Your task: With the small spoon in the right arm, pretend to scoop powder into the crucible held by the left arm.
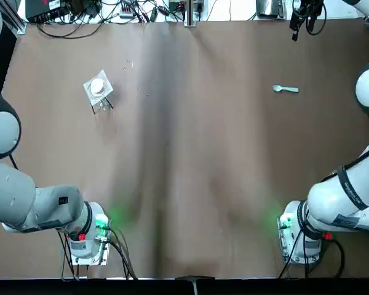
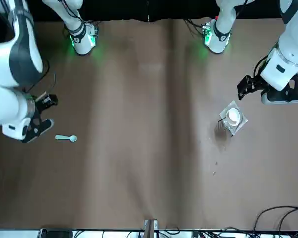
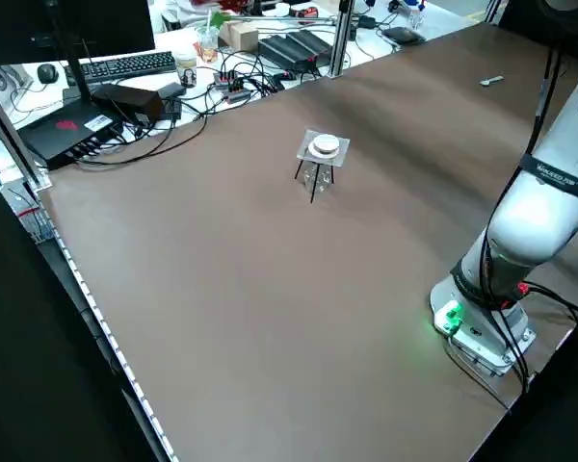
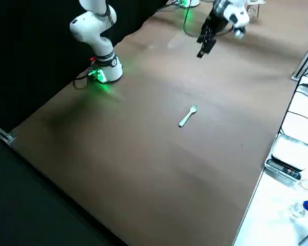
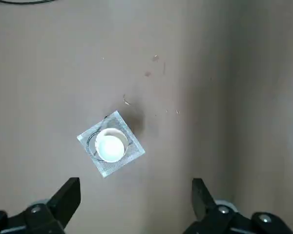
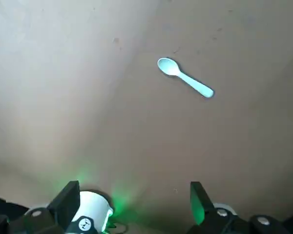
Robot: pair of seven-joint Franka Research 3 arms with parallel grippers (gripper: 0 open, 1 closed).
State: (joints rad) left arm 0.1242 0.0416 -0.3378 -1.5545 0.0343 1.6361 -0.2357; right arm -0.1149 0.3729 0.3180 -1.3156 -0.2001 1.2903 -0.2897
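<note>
The small white crucible (image 1: 98, 88) sits on a square mesh stand (image 2: 240, 122) at the table's far left and shows in the left side view (image 3: 325, 147) too. My left gripper (image 5: 134, 195) hovers open above it, off to one side, holding nothing; the front view shows this gripper (image 2: 249, 87) beside the stand. The small pale spoon (image 1: 285, 89) lies flat on the table at the far right. My right gripper (image 6: 133, 197) hangs open above the table, apart from the spoon (image 6: 185, 78). In the front view it (image 2: 38, 121) is just outboard of the spoon (image 2: 66, 138).
The brown table (image 1: 190, 172) carries only the stand and the spoon. Cables, a keyboard and boxes (image 3: 125, 87) crowd the far edge. Both arm bases (image 1: 89, 236) (image 1: 301, 236) stand at the near edge. A scale (image 4: 287, 159) rests on a side bench.
</note>
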